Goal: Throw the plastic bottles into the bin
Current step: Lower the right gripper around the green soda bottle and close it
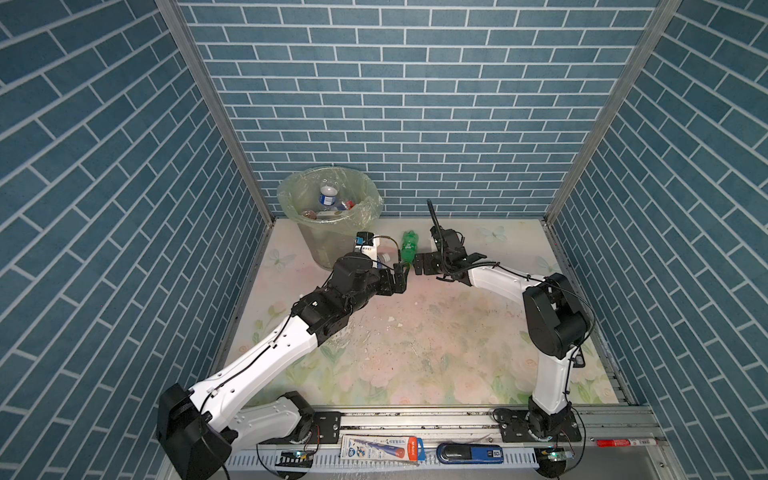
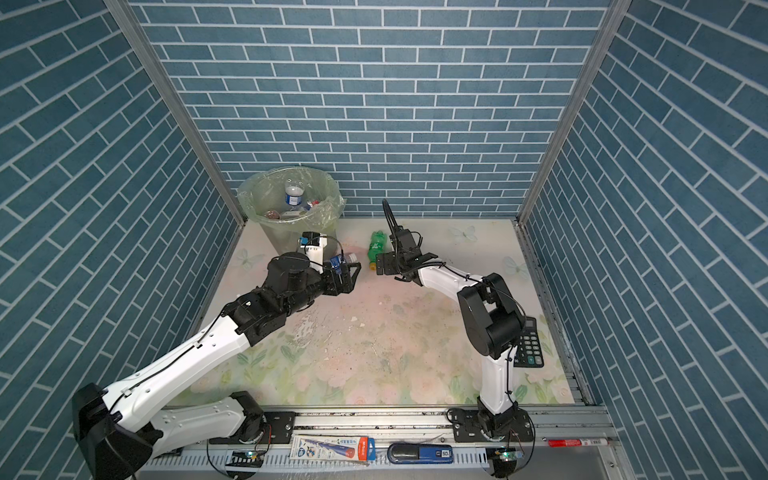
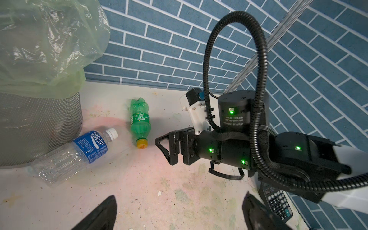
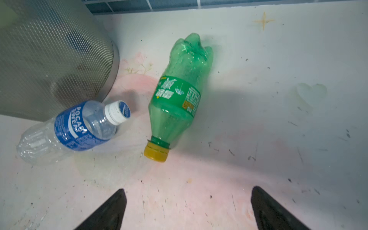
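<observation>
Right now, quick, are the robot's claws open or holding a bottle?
Left claw: open, holding nothing.
Right claw: open, holding nothing.

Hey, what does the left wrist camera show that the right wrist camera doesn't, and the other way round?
Only the left wrist view: the right gripper, the calculator and the green bag over the bin. Only the right wrist view: the blue print on top of the clear bottle's white cap. Both: the green bottle and the clear bottle lying near the bin.
</observation>
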`<action>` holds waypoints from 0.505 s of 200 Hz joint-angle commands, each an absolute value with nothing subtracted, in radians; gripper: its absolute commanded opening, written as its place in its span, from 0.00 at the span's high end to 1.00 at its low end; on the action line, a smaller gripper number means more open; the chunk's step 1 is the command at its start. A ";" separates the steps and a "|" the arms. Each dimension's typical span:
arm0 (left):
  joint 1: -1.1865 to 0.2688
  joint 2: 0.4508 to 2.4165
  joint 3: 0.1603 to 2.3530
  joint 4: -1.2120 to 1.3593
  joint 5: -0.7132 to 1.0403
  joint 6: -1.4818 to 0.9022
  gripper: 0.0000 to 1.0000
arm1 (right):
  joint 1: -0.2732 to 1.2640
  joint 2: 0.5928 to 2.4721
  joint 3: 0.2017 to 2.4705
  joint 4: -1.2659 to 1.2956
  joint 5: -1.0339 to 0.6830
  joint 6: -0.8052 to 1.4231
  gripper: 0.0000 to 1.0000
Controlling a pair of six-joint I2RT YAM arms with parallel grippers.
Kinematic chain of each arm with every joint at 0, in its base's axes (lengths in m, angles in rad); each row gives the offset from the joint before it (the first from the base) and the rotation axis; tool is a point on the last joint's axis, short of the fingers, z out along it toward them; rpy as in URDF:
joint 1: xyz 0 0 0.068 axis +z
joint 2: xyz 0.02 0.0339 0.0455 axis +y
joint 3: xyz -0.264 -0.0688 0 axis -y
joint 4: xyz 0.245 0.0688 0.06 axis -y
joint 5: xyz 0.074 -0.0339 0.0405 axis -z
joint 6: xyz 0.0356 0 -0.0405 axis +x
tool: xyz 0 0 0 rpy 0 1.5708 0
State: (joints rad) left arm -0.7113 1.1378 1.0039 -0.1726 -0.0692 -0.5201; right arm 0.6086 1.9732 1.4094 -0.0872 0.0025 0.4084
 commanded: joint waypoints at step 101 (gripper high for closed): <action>-0.682 1.136 0.949 -0.157 -0.079 -0.529 0.01 | 0.648 2.249 1.680 -0.134 -0.057 0.531 0.26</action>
